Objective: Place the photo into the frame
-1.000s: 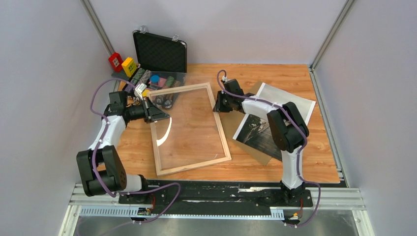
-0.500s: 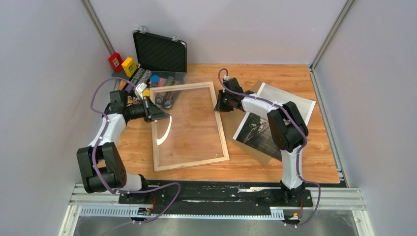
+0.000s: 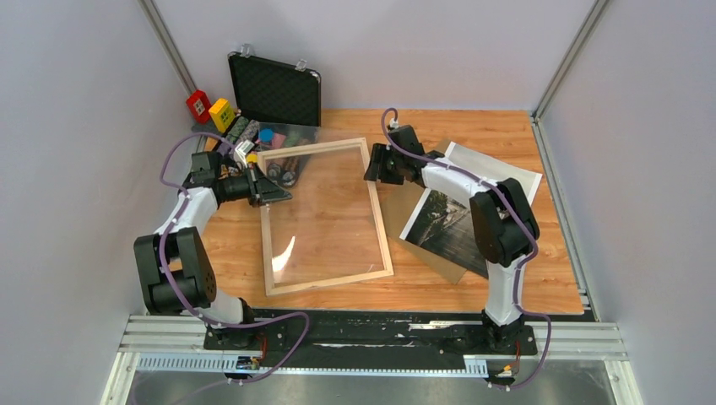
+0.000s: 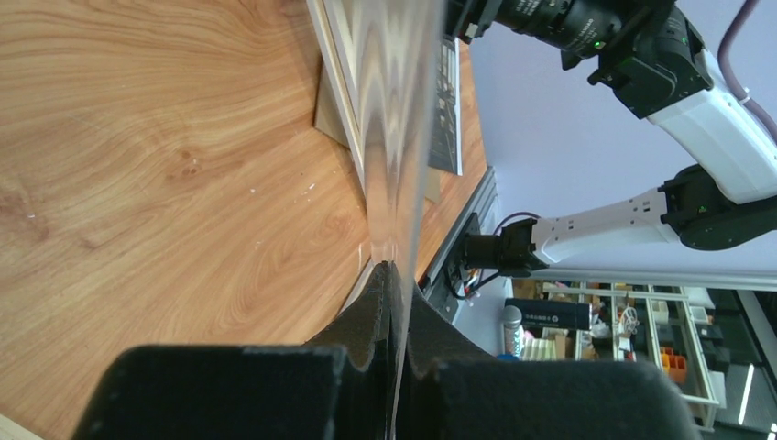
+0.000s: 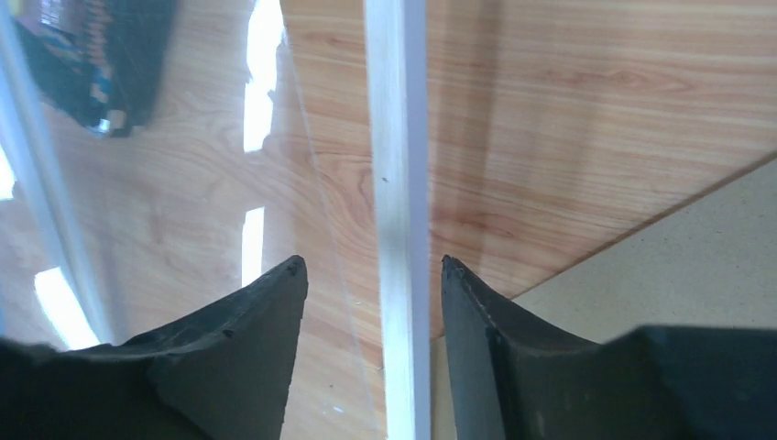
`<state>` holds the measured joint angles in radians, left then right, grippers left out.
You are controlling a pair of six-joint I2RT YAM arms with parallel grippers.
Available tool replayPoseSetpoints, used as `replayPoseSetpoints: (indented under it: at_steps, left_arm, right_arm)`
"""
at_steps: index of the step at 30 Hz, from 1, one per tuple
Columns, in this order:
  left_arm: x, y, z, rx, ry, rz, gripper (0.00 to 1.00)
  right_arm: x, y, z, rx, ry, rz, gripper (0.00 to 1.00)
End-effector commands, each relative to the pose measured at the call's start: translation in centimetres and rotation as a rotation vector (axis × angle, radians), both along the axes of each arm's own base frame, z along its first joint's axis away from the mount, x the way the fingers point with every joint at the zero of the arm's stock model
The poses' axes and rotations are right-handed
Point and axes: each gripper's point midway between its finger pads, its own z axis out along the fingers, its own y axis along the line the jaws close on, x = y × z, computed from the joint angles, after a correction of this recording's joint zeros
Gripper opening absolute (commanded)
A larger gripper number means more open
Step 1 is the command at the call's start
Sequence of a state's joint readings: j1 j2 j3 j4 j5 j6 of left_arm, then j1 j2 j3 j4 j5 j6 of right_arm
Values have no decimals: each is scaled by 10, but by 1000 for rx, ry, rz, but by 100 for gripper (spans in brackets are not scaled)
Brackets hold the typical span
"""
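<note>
Left arm is folded at the elbow, forearm laid low and pointed right across the light-brown wooden table (image 3: 473, 126). Left claw (image 3: 274, 194) is pinched fully together on the edge of the thin clear pane, above the left part of the large thin pale-wood picture frame. In the left wrist view the thin edge is seen clamped between the black padded fingers (image 4: 366, 302).

Right arm is raised from its base, elbow high, forearm stretched up-left. Right claw (image 3: 371, 173) is placed at the frame's right rail near the far-right corner. In the right wrist view the fingers are parted, the rail is straddled with a gap seen on each side, and nothing is gripped.

The large rectangular dark greyish print with white border (image 3: 447, 228) is laid flat on the table just right of the frame, under the right forearm, on a plain brown backing board (image 3: 456, 272). It is apart from both claws.

The pane is glossy, with light streaks reflected in it. An open black hard case with foam lining (image 3: 274, 89) is stood at the far-left corner.
</note>
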<state>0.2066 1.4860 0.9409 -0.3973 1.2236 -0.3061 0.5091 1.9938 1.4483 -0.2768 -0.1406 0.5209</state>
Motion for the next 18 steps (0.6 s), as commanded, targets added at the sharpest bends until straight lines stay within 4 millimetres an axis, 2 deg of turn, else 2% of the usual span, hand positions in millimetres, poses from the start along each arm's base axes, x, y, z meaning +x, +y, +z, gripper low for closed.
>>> replayPoseSetpoints:
  at_steps: [1, 9, 18]
  left_arm:
    - [11, 1, 27, -34, -109, -31, 0]
    - [9, 2, 35, -85, -93, -34, 0]
    - [11, 8, 40, -132, -69, -2, 0]
  right_arm:
    - [11, 6, 59, 63, -136, 17, 56]
    - [20, -4, 76, 101, -185, 55, 61]
    - [22, -6, 79, 123, -212, 109, 61]
